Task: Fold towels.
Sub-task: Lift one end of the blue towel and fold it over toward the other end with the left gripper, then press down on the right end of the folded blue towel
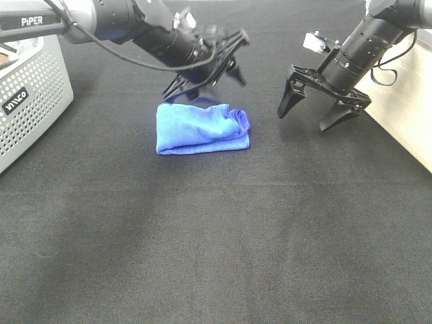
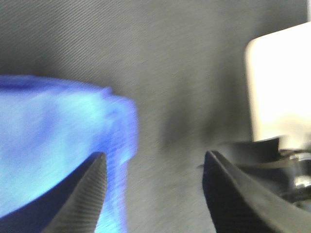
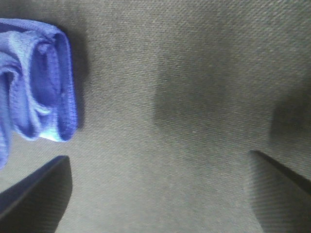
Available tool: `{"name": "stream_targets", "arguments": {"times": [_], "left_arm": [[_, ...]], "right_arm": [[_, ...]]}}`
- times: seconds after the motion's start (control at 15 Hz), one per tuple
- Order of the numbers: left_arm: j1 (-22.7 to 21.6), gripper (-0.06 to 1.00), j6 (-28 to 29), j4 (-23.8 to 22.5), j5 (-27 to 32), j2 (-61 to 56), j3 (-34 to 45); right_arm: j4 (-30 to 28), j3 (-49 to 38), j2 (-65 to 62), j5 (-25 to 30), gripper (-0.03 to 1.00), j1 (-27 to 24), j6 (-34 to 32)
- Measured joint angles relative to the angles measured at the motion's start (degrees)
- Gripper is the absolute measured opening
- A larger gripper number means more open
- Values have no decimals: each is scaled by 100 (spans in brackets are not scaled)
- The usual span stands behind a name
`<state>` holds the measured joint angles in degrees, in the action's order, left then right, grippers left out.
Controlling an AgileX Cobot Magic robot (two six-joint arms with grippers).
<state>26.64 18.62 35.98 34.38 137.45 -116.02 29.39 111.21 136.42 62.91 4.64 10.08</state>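
Black table (image 1: pixel 216 270) filled the lower frame, and above it, left of centre, the towel (image 1: pixel 202 128) lay folded into a small thick pad with its layered, rounded edge facing right. At its upper edge the left gripper (image 1: pixel 206 79) hovered with jaws spread and empty, while the right gripper (image 1: pixel 305 116) hung to the right, apart from the cloth, likewise spread and holding nothing. Soft, light and limp, the towel would likely sag and unfold if lifted by one layer, so pinching all layers at a corner looked safest.
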Motion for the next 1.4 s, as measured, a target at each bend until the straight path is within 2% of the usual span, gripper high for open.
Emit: {"name": "stream_targets", "arguments": {"times": [0.2,0.33,0.53,0.67,0.8,0.93,1.4], "left_arm": [[-275,57,-584,11,-97,-189,0],[-636,57,-791,-172,-52,-361,0],[-1112,57,-808,-504,498,-584,0],[-1341,57,-808,-602,722,-676,0],[-1461,57,-814,-647,825,-688,0],[-1478,57,-814,-659,900,-688,0],[-1478,57,-814,-659,991,-688,0]], "right_arm": [[567,0,-206,17,89,40,229],[1306,0,-372,34,89,275,647],[2303,0,-355,46,89,877,1249],[2905,0,-355,-206,89,1232,1541],[3564,0,-275,-567,89,1421,1839],[4177,0,23,-653,89,1467,1988],[4148,0,739,-647,89,1278,2023]]}}
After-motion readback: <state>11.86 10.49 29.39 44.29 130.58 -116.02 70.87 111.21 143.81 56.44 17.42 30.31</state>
